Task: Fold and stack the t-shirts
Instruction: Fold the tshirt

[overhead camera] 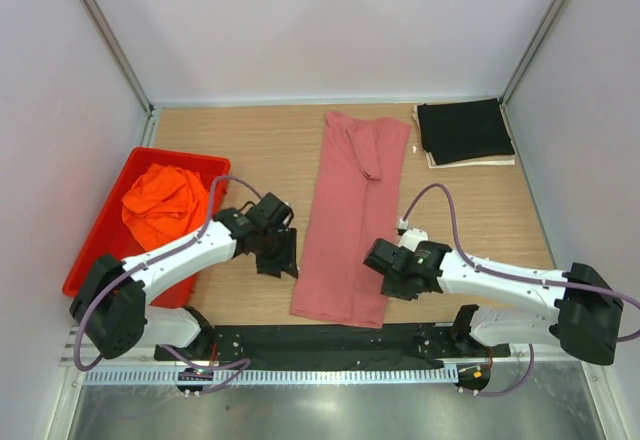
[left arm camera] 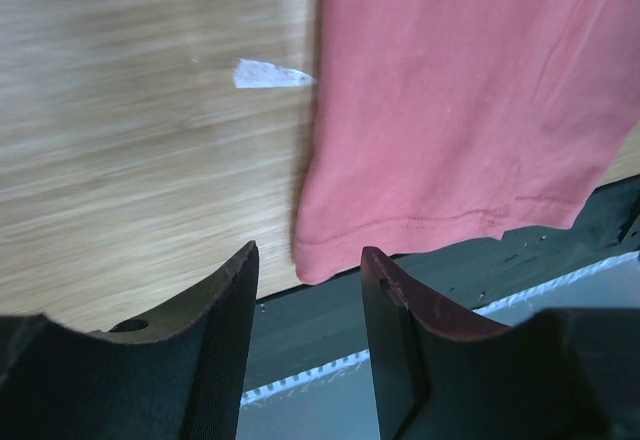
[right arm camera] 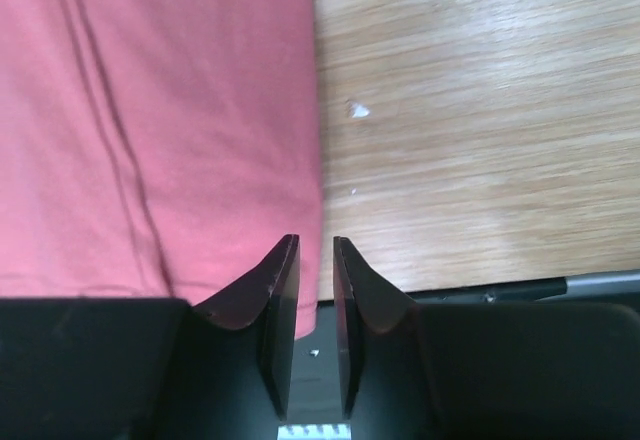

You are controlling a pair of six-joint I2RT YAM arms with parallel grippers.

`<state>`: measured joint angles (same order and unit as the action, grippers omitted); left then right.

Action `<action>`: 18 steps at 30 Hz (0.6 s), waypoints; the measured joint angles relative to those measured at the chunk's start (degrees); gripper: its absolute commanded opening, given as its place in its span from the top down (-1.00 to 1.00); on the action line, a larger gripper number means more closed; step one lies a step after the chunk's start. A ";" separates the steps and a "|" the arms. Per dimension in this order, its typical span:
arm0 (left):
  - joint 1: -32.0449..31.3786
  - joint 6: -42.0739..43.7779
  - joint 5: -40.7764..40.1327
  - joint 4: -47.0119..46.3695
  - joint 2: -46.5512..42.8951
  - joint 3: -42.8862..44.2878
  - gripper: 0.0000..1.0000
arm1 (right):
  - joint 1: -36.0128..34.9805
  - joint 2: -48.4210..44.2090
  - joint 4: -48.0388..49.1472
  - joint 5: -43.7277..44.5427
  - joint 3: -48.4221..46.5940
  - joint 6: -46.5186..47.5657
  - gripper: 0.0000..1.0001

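A dusty rose-red t-shirt (overhead camera: 350, 220) lies folded into a long narrow strip down the middle of the wooden table. My left gripper (overhead camera: 278, 255) hovers open just left of its near end. In the left wrist view the shirt's near left corner (left arm camera: 460, 110) shows beyond the gap of the left gripper (left arm camera: 309, 250), which is empty. My right gripper (overhead camera: 385, 265) sits at the strip's right edge; its jaws (right arm camera: 315, 240) stand a narrow slit apart beside the shirt (right arm camera: 150, 110), with nothing pinched. An orange t-shirt (overhead camera: 163, 203) is crumpled in the tray. A folded black t-shirt (overhead camera: 463, 130) rests at the back right.
The red plastic tray (overhead camera: 92, 245) stands at the left, under the left arm. A black strip (overhead camera: 330, 340) runs along the table's near edge, and the rose shirt's hem reaches it. White walls close in the back and both sides. A small white scrap (left arm camera: 268, 76) lies on the wood.
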<state>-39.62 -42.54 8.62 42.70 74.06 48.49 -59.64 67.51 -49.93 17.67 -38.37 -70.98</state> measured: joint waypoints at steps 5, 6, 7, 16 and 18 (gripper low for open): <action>-5.84 -3.52 -0.68 -2.82 3.61 -0.57 0.02 | 0.02 -2.43 1.38 -4.46 0.02 1.25 0.38; -6.69 -3.98 -1.09 -3.45 4.17 -0.57 0.02 | 0.00 -2.36 2.21 -5.46 0.07 1.33 0.38; -7.45 -4.50 -1.57 -3.98 4.85 -0.57 0.02 | -0.11 -2.34 3.04 -6.29 0.11 1.40 0.37; -12.85 -7.69 -6.86 -4.96 7.87 -1.20 0.17 | -3.23 -1.73 8.22 -10.64 5.40 0.02 0.40; -13.42 -8.35 -8.20 -4.70 8.09 -1.62 0.26 | -3.69 -1.75 8.37 -11.37 7.02 -0.33 0.41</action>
<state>-53.04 -50.89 0.43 38.00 82.15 46.87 -63.33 65.76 -41.56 6.31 -31.35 -71.31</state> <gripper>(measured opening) 0.406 0.304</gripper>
